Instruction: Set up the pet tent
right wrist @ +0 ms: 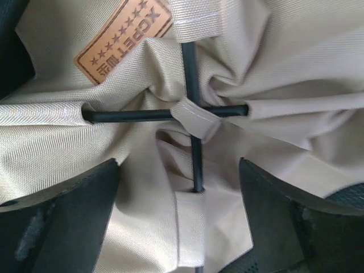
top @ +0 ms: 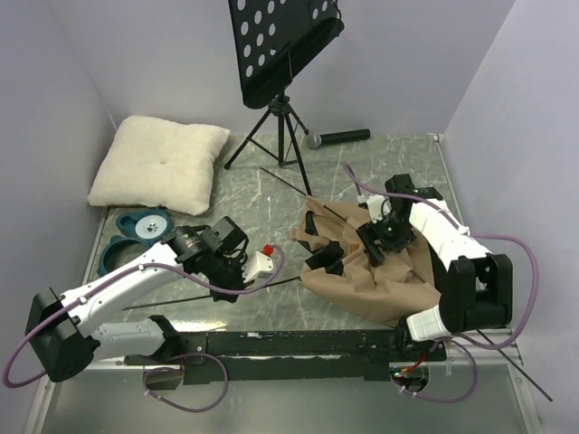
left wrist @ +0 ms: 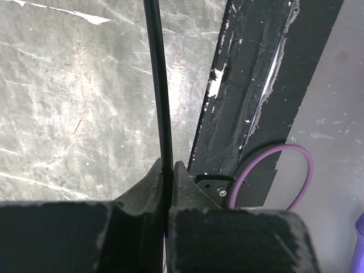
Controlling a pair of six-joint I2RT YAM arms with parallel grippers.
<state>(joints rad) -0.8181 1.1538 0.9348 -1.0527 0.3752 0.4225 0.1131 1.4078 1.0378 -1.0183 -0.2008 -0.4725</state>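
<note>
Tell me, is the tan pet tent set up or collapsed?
Collapsed: the pet tent lies as a crumpled heap, its crossed black poles among slack folds.

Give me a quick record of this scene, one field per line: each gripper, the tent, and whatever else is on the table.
left gripper: shut on a thin black pole
right gripper: open, over the pet tent where two poles cross under a fabric loop
tent state: crumpled tan heap, label patch showing
also present: cream pillow, music stand, microphone
</note>
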